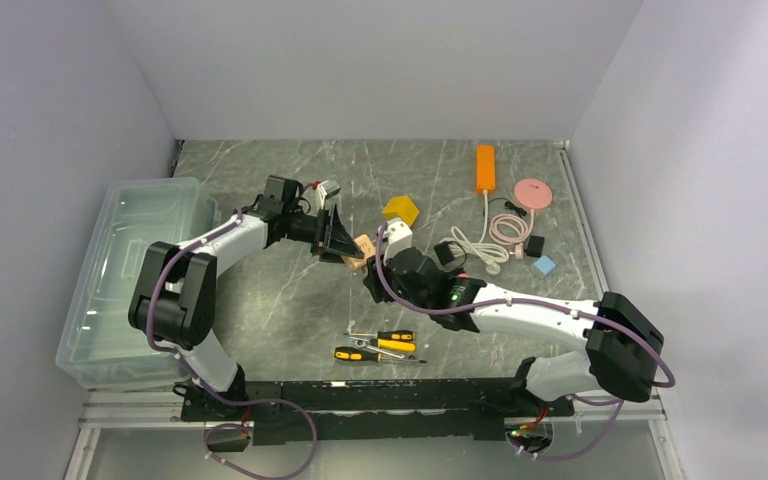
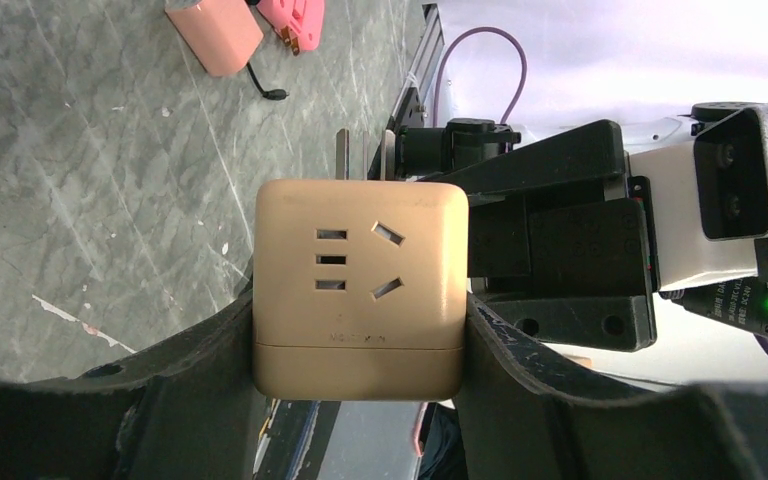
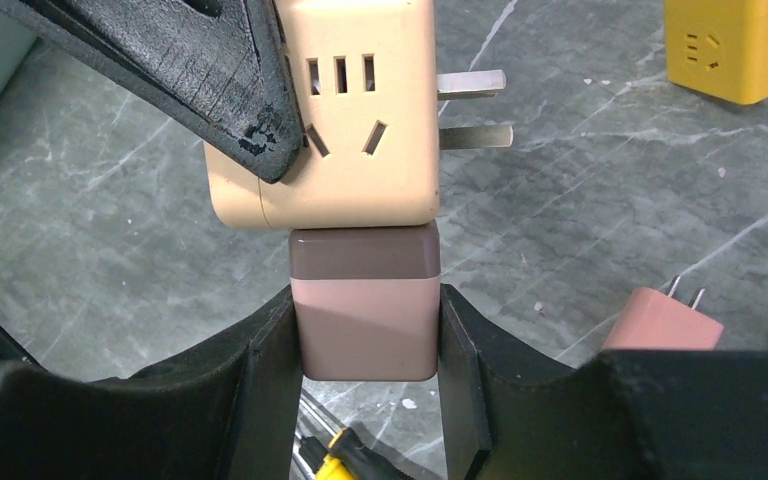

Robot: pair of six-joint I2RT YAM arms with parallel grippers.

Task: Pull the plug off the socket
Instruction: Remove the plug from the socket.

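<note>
Clamped tan socket (image 2: 360, 250) in left claw (image 2: 360, 345), pink plug (image 3: 365, 300) in right claw (image 3: 365, 350), but not yet pulled them apart.

You are looking at a socket (image 2: 358, 285) in smooth tan plastic with a satin sheen, its bare metal prongs (image 3: 470, 83) shining dully, and at a plug (image 3: 365, 330) in matt dusty-pink plastic with a darker brown band. The fingers (image 3: 250, 390) of the right gripper (image 3: 365, 300) are showing matt black, grained plastic, while a finger (image 3: 190, 70) of the left gripper (image 2: 360, 300) is looking scuffed and rough at its edge. The table (image 3: 90, 220) is gleaming faintly, smooth and grey-veined like stone.
</note>
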